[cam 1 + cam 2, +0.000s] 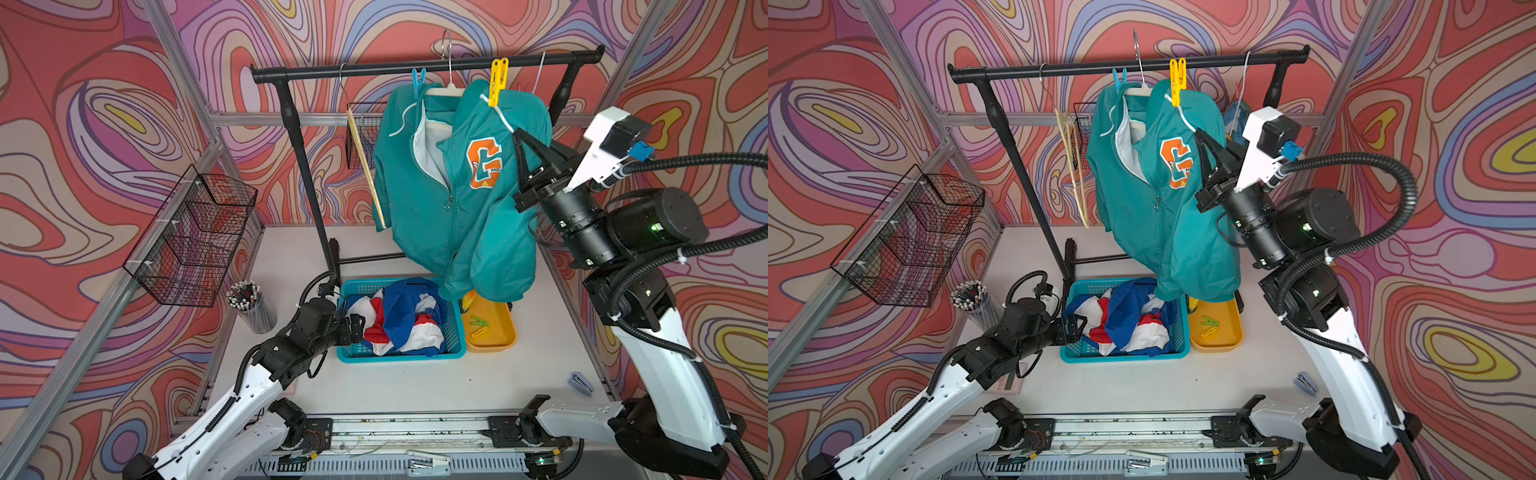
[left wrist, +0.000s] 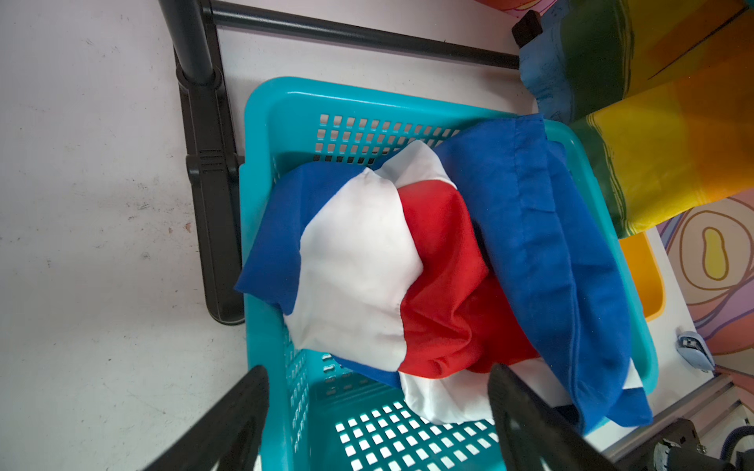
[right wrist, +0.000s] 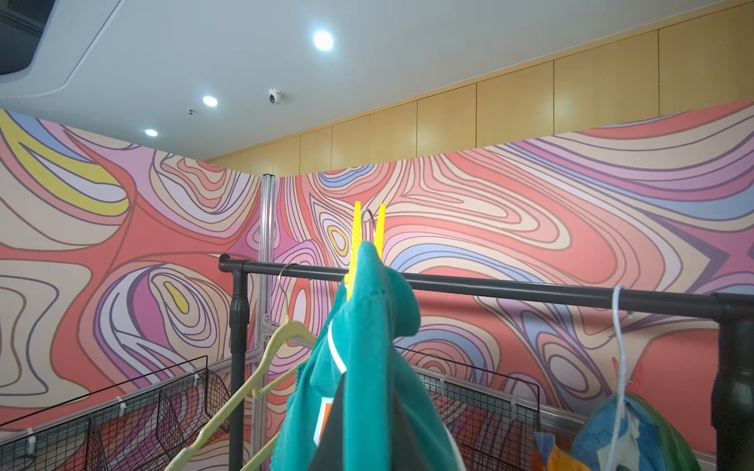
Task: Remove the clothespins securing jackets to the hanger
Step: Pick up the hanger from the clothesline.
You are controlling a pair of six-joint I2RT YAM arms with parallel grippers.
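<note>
Teal jacket (image 1: 436, 199), orange G patch: is held up by the right gripper, its hanger's hook off the black rail (image 1: 365, 69), with a blue clothespin (image 1: 419, 83) and a yellow clothespin (image 1: 498, 81) pinning its shoulders.
Right gripper (image 1: 518, 136): jaws together, tips pinching that jacket's shoulder below the yellow clothespin.
Left gripper (image 2: 377, 369): jaws standing wide apart, hovering over the teal basket (image 2: 285, 106), where the blue, red and white jacket (image 2: 408, 265) is lying crumpled.
Yellow tray (image 1: 498, 328): is holding a green clothespin (image 1: 478, 321).
</note>
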